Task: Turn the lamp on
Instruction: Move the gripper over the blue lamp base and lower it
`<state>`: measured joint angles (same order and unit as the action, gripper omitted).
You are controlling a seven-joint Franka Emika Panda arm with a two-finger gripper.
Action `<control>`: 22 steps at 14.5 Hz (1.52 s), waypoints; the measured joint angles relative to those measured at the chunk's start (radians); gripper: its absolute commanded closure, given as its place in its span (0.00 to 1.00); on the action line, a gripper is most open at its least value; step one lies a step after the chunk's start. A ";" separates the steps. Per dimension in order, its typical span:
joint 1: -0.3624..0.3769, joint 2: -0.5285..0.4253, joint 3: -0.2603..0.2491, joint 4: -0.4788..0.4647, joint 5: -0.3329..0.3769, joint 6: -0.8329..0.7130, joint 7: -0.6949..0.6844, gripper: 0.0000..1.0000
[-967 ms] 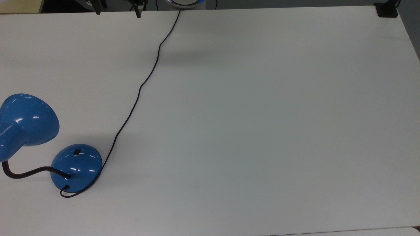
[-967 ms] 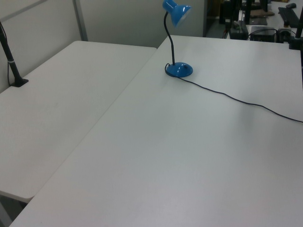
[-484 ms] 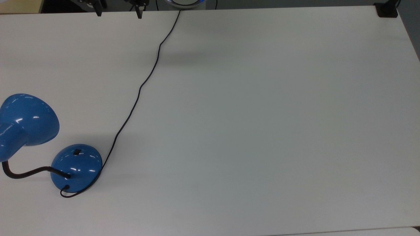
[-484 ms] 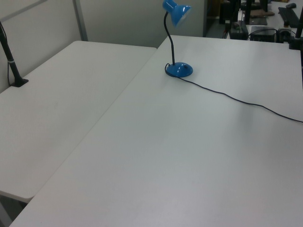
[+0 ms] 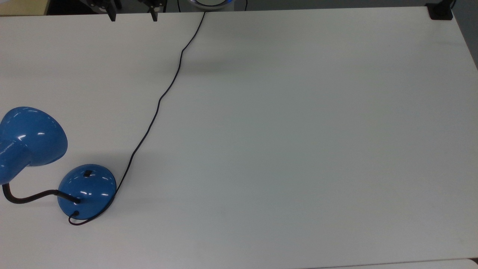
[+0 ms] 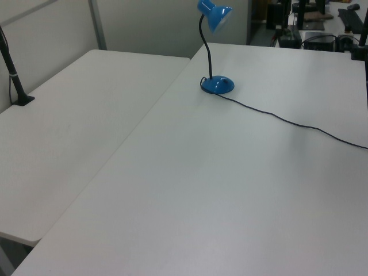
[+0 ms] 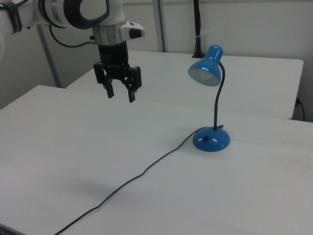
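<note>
Lamp (image 7: 211, 103) unlit, upright on table (image 7: 274, 196), well off to the right view's right of and below the gripper (image 7: 121, 94), fingers apart w/ nothing held: approach step, next needs descent onto base switch (image 5: 87, 173).

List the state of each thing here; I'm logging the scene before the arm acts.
lamp: upright on the table, unlit
switch: on the base, untouched
cord: slack across the table
gripper: open, empty, raised well away from the lamp
table: bare apart from the lamp and cord
</note>
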<state>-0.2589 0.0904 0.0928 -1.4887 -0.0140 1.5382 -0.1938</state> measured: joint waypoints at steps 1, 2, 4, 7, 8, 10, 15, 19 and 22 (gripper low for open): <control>0.000 0.000 0.000 0.000 0.000 0.000 -0.006 1.00; 0.000 0.001 0.000 0.000 0.000 0.000 -0.023 1.00; 0.000 0.003 0.000 -0.005 0.000 0.000 -0.051 1.00; -0.002 0.036 -0.006 -0.011 0.000 0.087 -0.069 1.00; -0.005 0.056 -0.013 -0.012 0.000 0.143 -0.071 1.00; -0.025 0.105 -0.020 -0.013 0.000 0.265 -0.086 1.00; -0.056 0.233 -0.036 -0.018 0.000 0.517 -0.115 1.00; -0.055 0.335 -0.055 -0.020 0.000 0.699 -0.115 1.00; -0.055 0.381 -0.072 -0.020 0.000 0.776 -0.119 1.00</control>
<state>-0.3140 0.4713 0.0213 -1.5088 -0.0139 2.3146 -0.3126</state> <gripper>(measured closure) 0.991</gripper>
